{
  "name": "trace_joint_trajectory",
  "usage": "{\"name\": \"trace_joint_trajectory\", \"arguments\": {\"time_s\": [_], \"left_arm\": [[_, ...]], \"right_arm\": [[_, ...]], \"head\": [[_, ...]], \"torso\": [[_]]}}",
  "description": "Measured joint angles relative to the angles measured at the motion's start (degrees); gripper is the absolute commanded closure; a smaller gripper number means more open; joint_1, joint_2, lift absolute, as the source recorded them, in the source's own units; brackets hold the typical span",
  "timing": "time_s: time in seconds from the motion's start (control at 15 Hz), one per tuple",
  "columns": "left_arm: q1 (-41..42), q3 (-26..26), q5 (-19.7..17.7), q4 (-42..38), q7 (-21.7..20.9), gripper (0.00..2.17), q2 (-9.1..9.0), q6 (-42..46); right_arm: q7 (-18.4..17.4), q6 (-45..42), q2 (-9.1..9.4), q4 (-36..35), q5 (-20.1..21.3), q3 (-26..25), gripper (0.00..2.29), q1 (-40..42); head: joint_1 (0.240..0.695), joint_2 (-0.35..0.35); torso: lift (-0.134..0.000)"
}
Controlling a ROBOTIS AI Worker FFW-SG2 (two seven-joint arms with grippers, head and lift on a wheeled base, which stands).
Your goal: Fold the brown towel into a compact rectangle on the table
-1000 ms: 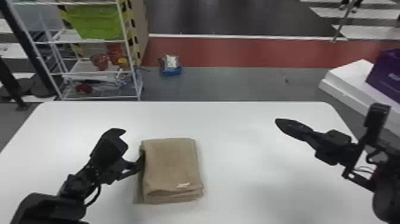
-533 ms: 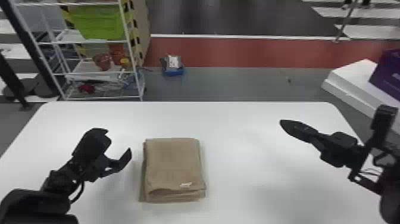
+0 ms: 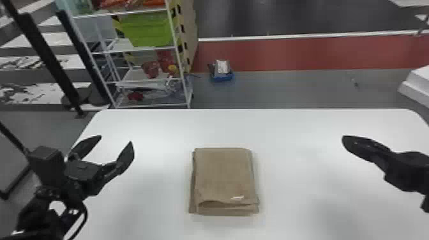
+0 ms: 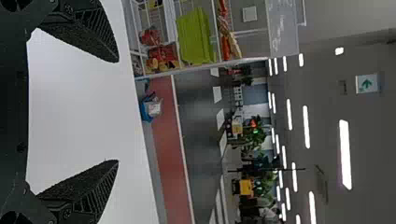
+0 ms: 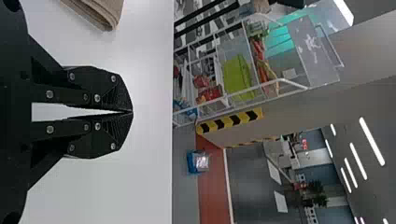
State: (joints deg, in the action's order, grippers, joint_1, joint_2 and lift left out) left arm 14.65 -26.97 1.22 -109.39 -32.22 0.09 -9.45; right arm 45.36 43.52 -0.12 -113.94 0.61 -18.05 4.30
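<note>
Towel [image 5: 105, 9] cropped in right wrist view

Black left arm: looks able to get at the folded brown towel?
Likely yes: the black left gripper is open, left of the folded brown towel, white tabletop between them, no visible obstacle. The black right gripper is on the opposite side.

No words or numbers can be read from here. The one sign I can make out is a pale panel [image 4: 367, 84] up by the ceiling, bearing a green arrow. White scrawl marks a see-through board [image 4: 282, 28] at the top of the white rack [image 4: 205, 68], too blurred to read. Yellow-and-black warning stripes [image 5: 231, 120] run beside that rack. The brown towel [image 3: 223, 175] carries a small white mark [image 3: 237, 198], too small to tell if it's lettered.
</note>
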Motion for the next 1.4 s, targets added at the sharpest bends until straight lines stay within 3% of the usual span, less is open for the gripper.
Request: {"name": "trace_joint_trajectory", "arguments": {"time_s": [0.07, 0.27, 0.6, 0.73, 0.93, 1.4], "left_arm": [[1.0, -0.2, -3.1, -0.9, 0.6, 0.12, 0.00, 0.1], [3.8, -0.3, -7.8, -2.3, 2.8, 0.12, 0.00, 0.1], [7.6, -0.3, -6.9, -1.7, 3.9, 0.12, 0.00, 4.5], [8.5, -0.3, -5.9, -0.5, 4.7, 0.12, 0.00, 7.9], [9.7, -0.3, -5.4, 1.0, 5.5, 0.12, 0.00, 13.1], [11.3, -0.8, -5.3, 0.9, 2.7, 0.13, 0.00, 16.1]], "right_arm": [[-2.1, 0.5, 0.07, -2.7, 0.3, 1.1, 0.10, 2.1], [-6.5, -9.0, 0.12, -7.0, 0.7, 4.4, 0.09, 10.0], [-6.9, -35.0, 0.12, -5.0, -1.1, 4.3, 0.11, 19.3], [-6.9, -41.5, 0.12, -1.9, -3.0, 2.3, 0.11, 20.6], [-6.8, -45.3, 0.12, 0.7, -5.5, 0.0, 0.11, 21.5], [-8.1, -44.5, 0.12, 0.3, -5.7, 0.1, 0.12, 22.2]], "head": [[0.695, 0.156], [0.695, 0.180], [0.695, 0.211], [0.695, 0.200], [0.695, 0.179], [0.695, 0.165]], "torso": [[-0.124], [-0.124], [-0.124], [-0.124], [-0.124], [-0.124]]}}
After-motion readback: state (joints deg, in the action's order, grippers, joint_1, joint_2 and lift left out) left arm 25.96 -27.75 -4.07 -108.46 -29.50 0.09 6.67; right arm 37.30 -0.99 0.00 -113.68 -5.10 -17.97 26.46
